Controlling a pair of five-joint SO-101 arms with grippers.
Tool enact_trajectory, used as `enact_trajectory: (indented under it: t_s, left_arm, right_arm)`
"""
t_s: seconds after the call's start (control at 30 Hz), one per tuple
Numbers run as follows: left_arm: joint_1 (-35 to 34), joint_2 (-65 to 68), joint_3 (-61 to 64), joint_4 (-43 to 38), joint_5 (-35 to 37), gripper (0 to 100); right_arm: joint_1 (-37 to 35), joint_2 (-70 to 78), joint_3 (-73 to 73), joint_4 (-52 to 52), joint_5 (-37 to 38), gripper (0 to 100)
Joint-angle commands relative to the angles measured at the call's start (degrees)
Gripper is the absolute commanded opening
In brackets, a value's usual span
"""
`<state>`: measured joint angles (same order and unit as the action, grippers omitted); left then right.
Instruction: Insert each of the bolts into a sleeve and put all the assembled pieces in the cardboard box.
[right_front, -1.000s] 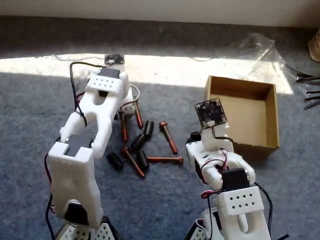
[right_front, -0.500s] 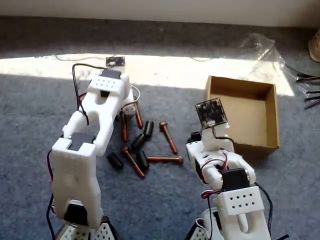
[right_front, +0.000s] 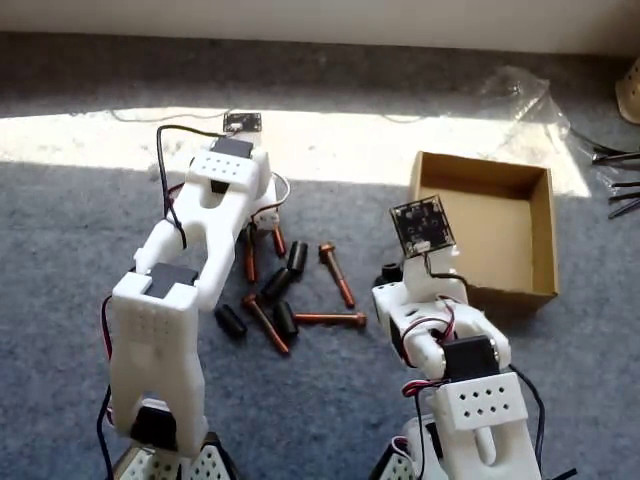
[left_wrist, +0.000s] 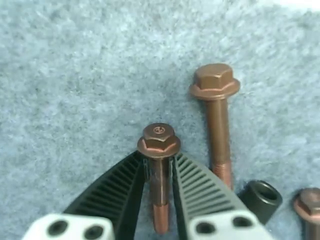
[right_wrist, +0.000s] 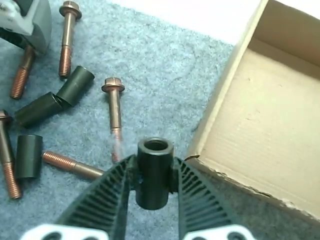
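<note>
Your left gripper (left_wrist: 159, 162) has its jaws closed tight on a copper bolt (left_wrist: 159, 142): shank pinched, head past the tips, well apart from the cardboard box (right_front: 480, 215). Your right gripper (right_wrist: 154, 162) is clamped on a black sleeve (right_wrist: 153, 187), open end past the tips, just beside the box's corner. Loose bolts (right_front: 337, 275) and sleeves (right_front: 297, 256) lie on the carpet (right_front: 80, 220) near the box, outside it.

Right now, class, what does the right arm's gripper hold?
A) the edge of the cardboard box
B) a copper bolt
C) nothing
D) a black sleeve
D: in the right wrist view the right gripper is clamped on a black sleeve, its open end facing the camera; the copper bolt sits in the left gripper.
</note>
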<state>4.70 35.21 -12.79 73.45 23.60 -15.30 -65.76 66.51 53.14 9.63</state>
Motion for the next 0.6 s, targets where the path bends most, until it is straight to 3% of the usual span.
enact_trajectory:
  t_s: [0.0,0.2,0.57]
  left_arm:
    - [-0.04,-3.3,-1.98,0.7,-1.14,1]
    - [0.13,-14.29,-1.54,7.74,-13.89,1]
    - [0.31,-30.2,-1.36,16.88,-22.07,1]
  right_arm:
    - [0.4,-1.19,-0.22,-1.27,-0.53,0.5]
    - [-0.04,-1.19,-0.13,-1.27,-0.62,0.5]
    - [-4.97,-1.19,3.82,-4.26,-0.35,0.5]
